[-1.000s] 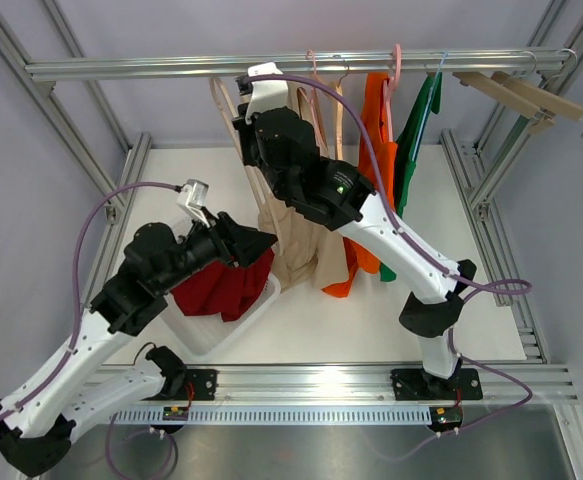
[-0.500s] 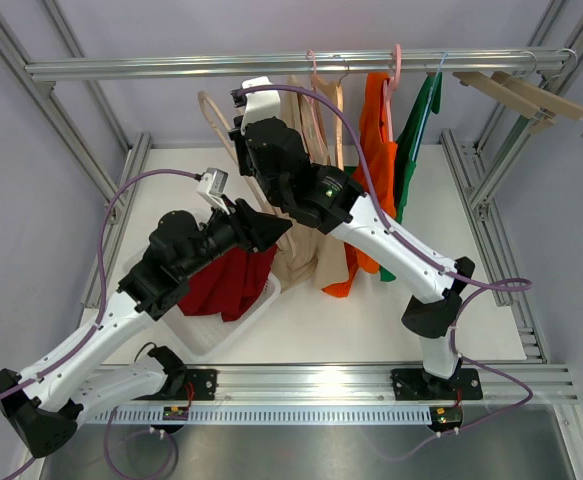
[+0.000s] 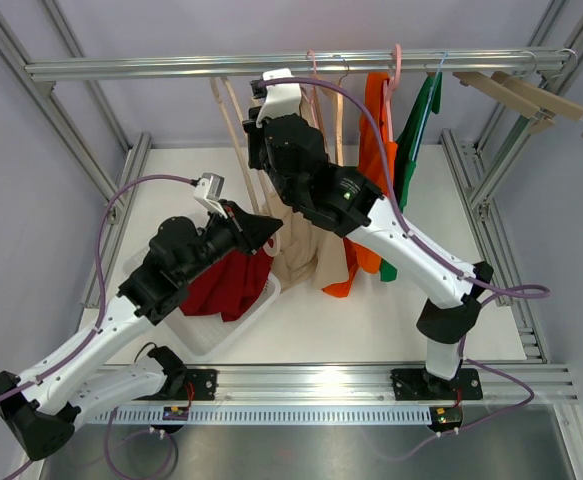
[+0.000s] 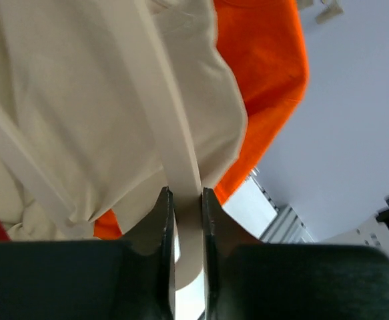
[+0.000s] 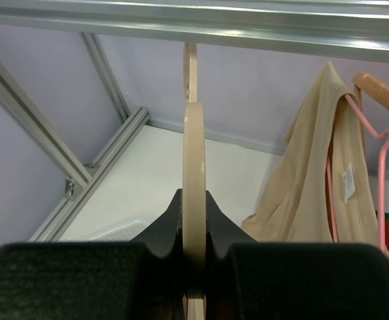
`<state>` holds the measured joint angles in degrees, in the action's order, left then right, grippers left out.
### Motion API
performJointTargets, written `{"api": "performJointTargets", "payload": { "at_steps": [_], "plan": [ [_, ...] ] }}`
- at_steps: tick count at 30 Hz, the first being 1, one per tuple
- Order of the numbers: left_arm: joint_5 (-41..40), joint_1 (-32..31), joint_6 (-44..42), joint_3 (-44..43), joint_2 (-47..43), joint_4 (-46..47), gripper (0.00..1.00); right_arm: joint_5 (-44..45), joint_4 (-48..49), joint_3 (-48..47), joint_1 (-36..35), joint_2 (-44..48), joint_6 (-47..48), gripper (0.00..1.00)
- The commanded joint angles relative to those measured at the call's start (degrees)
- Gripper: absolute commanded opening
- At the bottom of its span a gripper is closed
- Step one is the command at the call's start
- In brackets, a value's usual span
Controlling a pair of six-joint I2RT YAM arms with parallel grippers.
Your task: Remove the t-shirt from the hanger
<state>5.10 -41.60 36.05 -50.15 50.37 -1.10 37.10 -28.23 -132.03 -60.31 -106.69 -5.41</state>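
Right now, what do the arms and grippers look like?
The left arm and right arm have white links and black joints, each trailing a purple cable. The left gripper and right gripper are black. A green light shows on the right arm.

A robot lab cell: aluminium bar (image 3: 151, 69) at twelve o'clock, plain grey walls (image 3: 11, 230) at nine and three, white table (image 3: 321, 335), two arms (image 3: 401, 245) bolted to a slotted rail (image 3: 301, 380) at six o'clock.

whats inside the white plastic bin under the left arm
The white plastic bin holds a heaped dark red cloth garment. The left arm covers much of the bin, so anything beneath it is hidden.
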Motion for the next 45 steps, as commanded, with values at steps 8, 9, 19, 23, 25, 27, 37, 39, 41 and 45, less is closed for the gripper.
{"api": "performJointTargets", "payload": {
  "at_steps": [8, 9, 19, 23, 25, 27, 37, 39, 41, 45],
  "plan": [
    [-2.99, 0.47, 0.33, -0.21, -0.01, 3.74, 0.00, 1.05, 1.34, 4.23, 0.20, 5.70, -1.88, 0.00],
    [-3.78, 0.56, 0.77, -0.04, -0.27, 4.18, 0.00, 0.09, -0.93, 4.15, 0.20, 6.14, -2.41, 0.16],
    [6.40, 6.71, 10.52, -6.18, 2.89, 9.36, 0.00, -14.16, -5.26, 16.78, -0.15, 24.92, -10.85, 0.99],
    [12.89, 12.67, 14.39, -7.41, 4.91, 9.63, 0.00, -13.29, -2.10, 26.10, -0.15, 34.61, -12.08, 1.00],
    [15.45, 15.22, 16.59, -7.68, 5.70, 11.38, 0.00, -11.37, -1.48, 30.85, -0.15, 39.53, -12.69, 0.99],
    [17.39, 16.29, 17.21, -8.99, 6.32, 11.04, 0.00, -9.95, -1.30, 34.11, -0.07, 42.52, -12.87, 1.00],
    [24.43, 23.49, 23.18, -10.93, 10.54, 12.62, 0.00, -10.91, -1.66, 37.45, -0.15, 41.04, -13.31, 1.00],
    [25.48, 24.20, 23.45, -11.98, 11.85, 12.44, 0.00, -11.35, -0.87, 38.07, -0.15, 40.43, -13.49, 0.99],
    [26.53, 25.34, 23.54, -12.95, 12.90, 12.44, 0.00, -12.14, -0.17, 38.86, -0.15, 40.34, -13.92, 0.99],
    [26.98, 25.87, 23.62, -12.69, 13.79, 12.61, 0.00, -13.28, 1.07, 40.00, -0.24, 40.16, -14.28, 1.00]
  ]
}}
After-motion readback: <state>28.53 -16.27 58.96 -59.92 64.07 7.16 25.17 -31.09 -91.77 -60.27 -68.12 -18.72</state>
